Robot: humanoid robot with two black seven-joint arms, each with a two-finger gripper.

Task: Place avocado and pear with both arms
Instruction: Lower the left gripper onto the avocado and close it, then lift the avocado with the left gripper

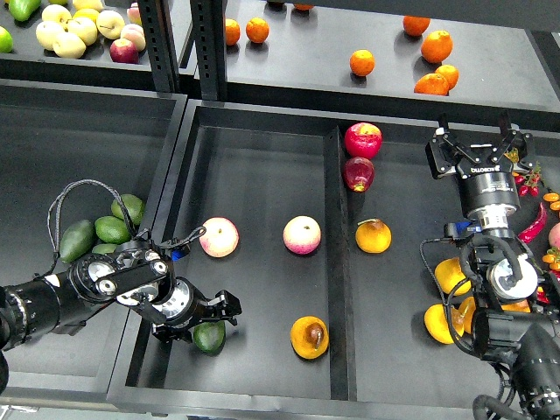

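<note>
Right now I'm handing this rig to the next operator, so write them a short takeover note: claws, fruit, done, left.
Left claw: low in the near-left corner of the middle tray, open around the avocado, already let go.
Right claw: open, empty, hovering over the right tray.
Pear: lying in the middle tray near its front edge, brown patch up, free of both claws.
Done: avocado brought into the tray, pear lying there.
Left: pull the left arm away.

fruit-sorting lab, black trays point(262, 385), shelf rack point(208, 44)
</note>
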